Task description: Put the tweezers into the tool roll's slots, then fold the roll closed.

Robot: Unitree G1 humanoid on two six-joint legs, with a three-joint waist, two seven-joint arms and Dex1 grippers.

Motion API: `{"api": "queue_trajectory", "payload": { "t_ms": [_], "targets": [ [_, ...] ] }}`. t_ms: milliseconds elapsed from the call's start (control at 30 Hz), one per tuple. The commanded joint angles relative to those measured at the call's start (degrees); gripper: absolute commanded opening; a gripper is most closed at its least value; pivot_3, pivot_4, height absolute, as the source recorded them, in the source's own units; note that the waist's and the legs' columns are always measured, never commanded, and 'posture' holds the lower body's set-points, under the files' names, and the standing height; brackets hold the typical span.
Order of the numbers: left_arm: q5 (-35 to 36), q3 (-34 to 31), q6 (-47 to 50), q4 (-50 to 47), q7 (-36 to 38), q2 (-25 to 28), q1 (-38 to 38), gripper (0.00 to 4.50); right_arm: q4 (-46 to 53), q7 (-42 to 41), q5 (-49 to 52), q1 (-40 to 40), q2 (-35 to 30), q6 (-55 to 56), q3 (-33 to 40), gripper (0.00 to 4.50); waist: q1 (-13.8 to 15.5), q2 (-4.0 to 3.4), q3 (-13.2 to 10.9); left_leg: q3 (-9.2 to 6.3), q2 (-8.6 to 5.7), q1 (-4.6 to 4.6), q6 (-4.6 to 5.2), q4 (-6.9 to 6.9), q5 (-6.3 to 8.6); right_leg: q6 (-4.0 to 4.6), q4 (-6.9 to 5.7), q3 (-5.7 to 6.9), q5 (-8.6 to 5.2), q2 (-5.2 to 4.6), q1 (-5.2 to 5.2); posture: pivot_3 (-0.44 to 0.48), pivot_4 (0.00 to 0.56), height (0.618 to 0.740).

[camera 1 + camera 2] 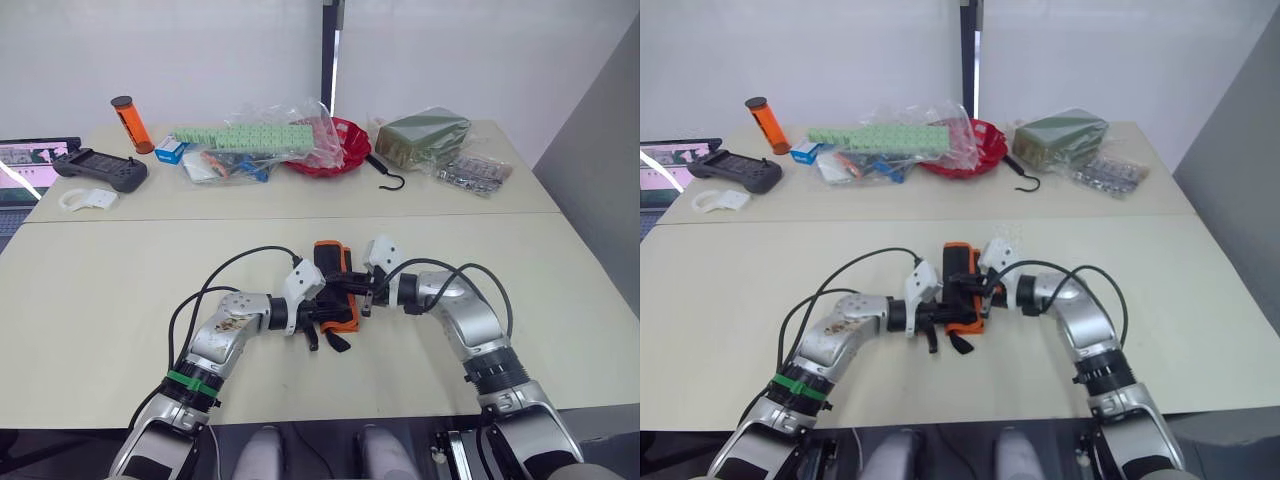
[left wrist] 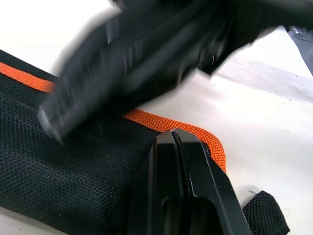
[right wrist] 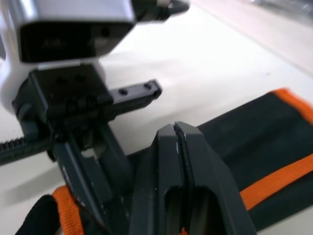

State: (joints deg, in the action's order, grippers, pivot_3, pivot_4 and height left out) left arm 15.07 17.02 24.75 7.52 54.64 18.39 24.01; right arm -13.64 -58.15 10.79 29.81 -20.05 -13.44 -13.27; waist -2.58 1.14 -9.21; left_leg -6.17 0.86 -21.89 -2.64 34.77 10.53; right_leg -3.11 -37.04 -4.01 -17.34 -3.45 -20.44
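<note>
The tool roll (image 1: 333, 262) lies folded up near the middle of the near table, black with orange trim (image 2: 166, 122), its short strap (image 1: 338, 342) sticking out toward me. My left gripper (image 1: 320, 320) rests on the roll's near end from the left. Its fingers (image 2: 195, 171) are shut, with their tips at the orange border. My right gripper (image 1: 358, 296) comes in from the right, shut, its fingertips (image 3: 195, 161) over the black fabric (image 3: 254, 132). The two grippers nearly touch. The tweezers and the slots are hidden.
On the far table stand a red bowl (image 1: 340, 146), a black hook (image 1: 390, 176), clear bags with green blocks (image 1: 250, 140), a green package (image 1: 422, 135), an orange tube (image 1: 130, 123), a black controller (image 1: 100, 169) and a laptop (image 1: 25, 165).
</note>
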Motion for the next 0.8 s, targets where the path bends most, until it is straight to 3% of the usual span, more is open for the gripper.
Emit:
{"api": "queue_trajectory", "payload": {
  "t_ms": [33, 267, 500, 667, 800],
  "targets": [
    [-2.7, 2.7, 2.8, 4.5, -0.2, 1.4, -3.9, 0.04, -6.9, 1.3, -2.5, 2.3, 1.7, 3.8, -0.9, 0.0, -0.1, -0.01, 0.0, 0.0, 0.0, 0.0, 0.0, 0.0, 0.0, 0.0, 0.0, 0.0, 0.0, 0.0, 0.0, 0.0, 0.15, 0.74],
    [-1.9, 1.6, 3.4, 3.6, -0.2, 2.0, -5.7, 0.04, -30.8, 11.0, -7.8, 11.7, 5.3, 13.7, 1.1, 0.0, -0.4, -0.06, 0.1, 0.02, 0.04, 0.44, 0.0, -0.05, 0.0, -0.03, -0.04, -0.02, -0.05, 0.03, 0.3, 0.0, 0.15, 0.74],
    [-1.4, 0.4, 4.0, 1.9, -1.0, 2.3, -7.2, 0.04, -44.3, 16.6, -10.8, 18.7, 7.7, 16.8, 2.0, 0.0, -0.7, -0.17, 0.3, 0.05, 0.03, 0.47, 0.04, -0.2, 0.03, 0.35, -0.03, -0.07, 0.11, 0.02, 0.27, 0.0, 0.15, 0.74],
    [-0.3, -0.8, 3.3, 0.8, -1.2, 1.8, -7.3, 0.04, -46.3, 16.8, -9.4, 20.6, 9.1, 20.5, 5.1, 0.0, -1.3, -0.2, 0.4, 0.04, 0.04, 0.59, 0.04, -0.26, 0.02, 0.32, -0.05, -0.07, 0.06, 0.02, 0.32, 0.0, 0.15, 0.74],
    [3.6, -5.1, 1.9, -4.8, -1.2, 1.6, -7.4, 0.04, -40.2, 13.5, -4.8, 19.4, 8.0, 23.8, 10.1, 0.0, -1.4, -0.28, 0.3, 0.04, 0.04, 0.38, 0.04, -0.27, 0.03, 0.34, -0.05, -0.08, 0.07, 0.02, 0.14, 0.0, 0.15, 0.74]
  ]
}}
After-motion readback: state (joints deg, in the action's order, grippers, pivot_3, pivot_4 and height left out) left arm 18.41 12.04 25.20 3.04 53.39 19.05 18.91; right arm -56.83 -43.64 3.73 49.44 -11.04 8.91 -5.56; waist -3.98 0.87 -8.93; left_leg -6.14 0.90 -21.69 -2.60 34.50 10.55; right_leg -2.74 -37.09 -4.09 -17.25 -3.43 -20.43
